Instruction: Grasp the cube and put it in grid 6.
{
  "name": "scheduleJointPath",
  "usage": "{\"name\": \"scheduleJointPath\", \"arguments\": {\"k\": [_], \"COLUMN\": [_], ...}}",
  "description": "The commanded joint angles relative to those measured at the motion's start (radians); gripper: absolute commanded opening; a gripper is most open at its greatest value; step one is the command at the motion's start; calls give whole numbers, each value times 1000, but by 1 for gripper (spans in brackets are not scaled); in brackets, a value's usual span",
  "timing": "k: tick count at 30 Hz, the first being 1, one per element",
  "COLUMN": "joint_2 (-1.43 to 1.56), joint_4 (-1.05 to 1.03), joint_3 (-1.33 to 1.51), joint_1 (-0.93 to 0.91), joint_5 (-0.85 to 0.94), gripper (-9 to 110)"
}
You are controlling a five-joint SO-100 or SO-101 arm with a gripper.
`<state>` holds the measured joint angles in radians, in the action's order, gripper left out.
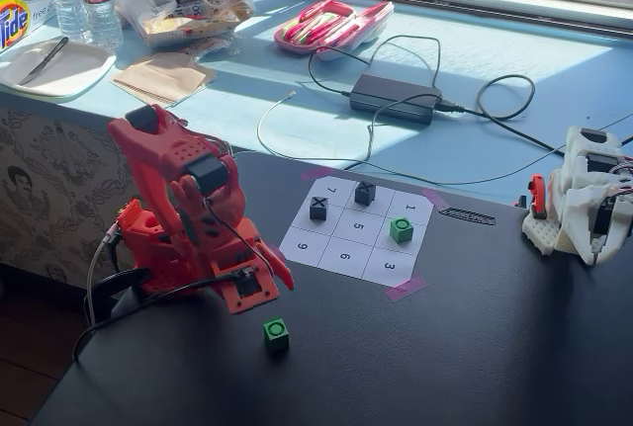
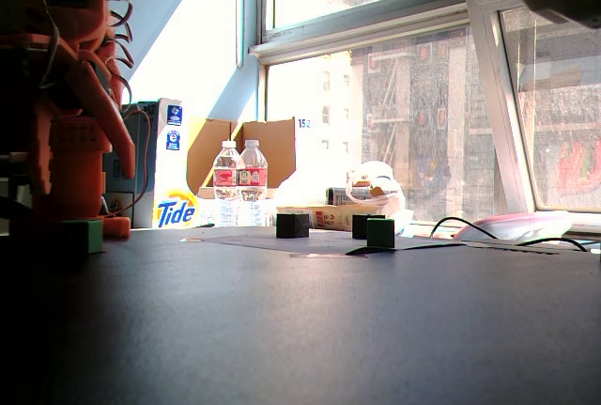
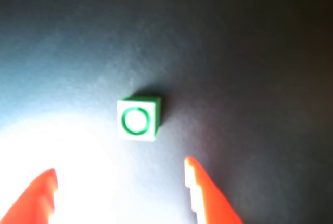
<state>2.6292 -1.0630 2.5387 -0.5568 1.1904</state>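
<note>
I read the gripper (image 3: pixel 122 174) as spread wide and empty, its orange fingertips (image 3: pixel 193 174) apart from the cube (image 3: pixel 138 118) in the wrist view. The cube (image 1: pixel 276 333) sits on the black table (image 1: pixel 475 347), well clear of the paper sheet. Grid 6 (image 1: pixel 345 256) is unoccupied.

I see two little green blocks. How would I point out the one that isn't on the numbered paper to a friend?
Start at the orange robot arm on the black table. Just in front of its open tool, the cube sits alone on bare tabletop. Its twin, the other green cube, stands on the paper grid beside two dark cubes.
</note>
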Motion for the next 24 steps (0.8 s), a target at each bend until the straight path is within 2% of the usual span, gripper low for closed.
{"name": "scheduleJointPath", "arguments": {"k": [1, 7, 15, 18, 20, 24], "joint_2": [-21, -164, -207, -222, -242, -264], "joint_4": [147, 311, 410, 442, 454, 463], "joint_3": [80, 146, 153, 155, 155, 169], "joint_1": [-14, -17, -3, 5, 8, 9], "joint_5": [40, 29, 11, -6, -9, 12], "gripper": [38, 38, 35, 25, 11, 0]}}
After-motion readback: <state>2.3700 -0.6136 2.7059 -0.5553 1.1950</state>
